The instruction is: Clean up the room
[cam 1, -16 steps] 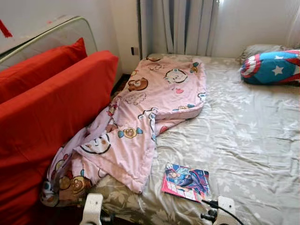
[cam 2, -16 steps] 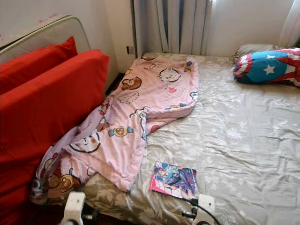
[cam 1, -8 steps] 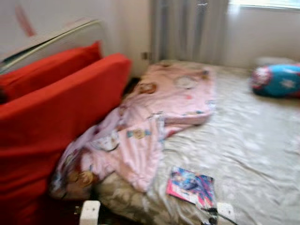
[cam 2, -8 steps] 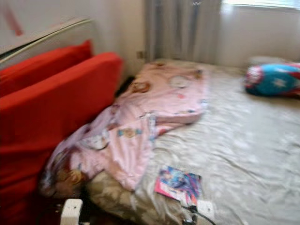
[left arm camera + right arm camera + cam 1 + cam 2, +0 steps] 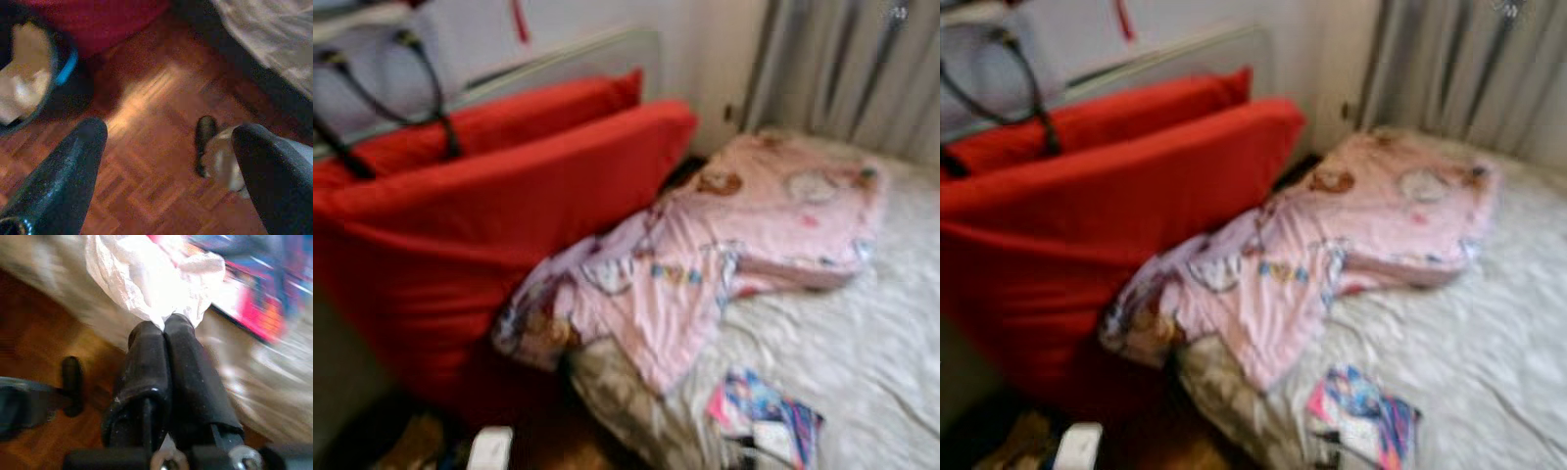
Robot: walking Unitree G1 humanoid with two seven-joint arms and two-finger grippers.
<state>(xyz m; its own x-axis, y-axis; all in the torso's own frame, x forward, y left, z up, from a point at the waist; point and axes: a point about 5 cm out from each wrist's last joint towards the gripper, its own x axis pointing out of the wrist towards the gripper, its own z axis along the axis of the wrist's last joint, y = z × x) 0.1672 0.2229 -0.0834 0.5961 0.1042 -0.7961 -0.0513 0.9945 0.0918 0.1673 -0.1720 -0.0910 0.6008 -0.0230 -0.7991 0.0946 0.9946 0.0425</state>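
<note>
My right gripper (image 5: 164, 325) is shut on a crumpled white tissue (image 5: 151, 279), held over the bed's edge near a colourful comic book (image 5: 254, 298). In the left eye view that comic book (image 5: 764, 416) lies on the grey sheet (image 5: 881, 343) by the near corner. My left gripper (image 5: 168, 132) is open and holds nothing, above the parquet floor (image 5: 146, 98). Beside it stands a blue-rimmed bin (image 5: 66, 68) with pale paper inside. A pink cartoon blanket (image 5: 744, 245) lies rumpled across the bed and hangs off its corner.
Large red cushions (image 5: 509, 215) lean against the wall to my left, with black bag straps (image 5: 431, 88) above them. Grey curtains (image 5: 842, 69) hang behind the bed. A small dark and beige thing (image 5: 215, 156) lies on the floor; what it is stays unclear.
The head views have swung to the left and are blurred, so the cushions take up more of the picture and the star pillow has left it. Nothing on the bed has moved.
</note>
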